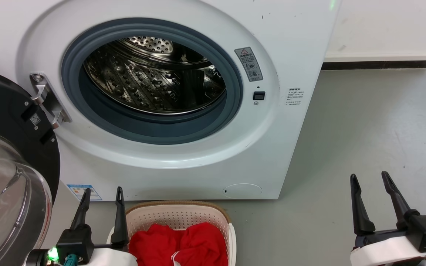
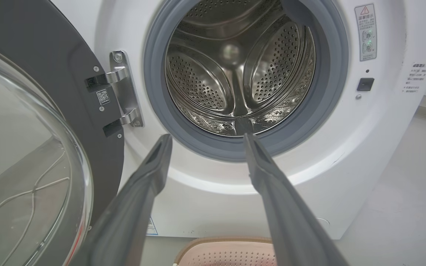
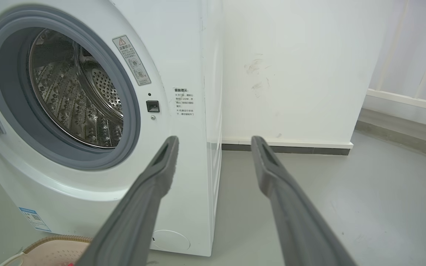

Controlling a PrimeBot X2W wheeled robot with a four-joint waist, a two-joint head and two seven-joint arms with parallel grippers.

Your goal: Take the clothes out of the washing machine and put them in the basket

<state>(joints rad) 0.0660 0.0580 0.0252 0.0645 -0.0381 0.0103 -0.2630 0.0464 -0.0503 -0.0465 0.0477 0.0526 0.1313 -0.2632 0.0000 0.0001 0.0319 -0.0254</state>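
Note:
The white washing machine stands in front of me with its round porthole uncovered; the steel drum holds no fabric that I can see. Red clothes lie bunched in the cream basket on the floor just below the machine. My left gripper hovers open at the basket's left rim, empty, and in its wrist view it points at the drum. Open and empty too, my right gripper hangs over bare floor to the right of the machine, which appears in its wrist view.
The black-rimmed glass door is swung wide open at the far left, close beside my left gripper. Grey floor stretches to the right of the machine up to a white wall with a dark skirting.

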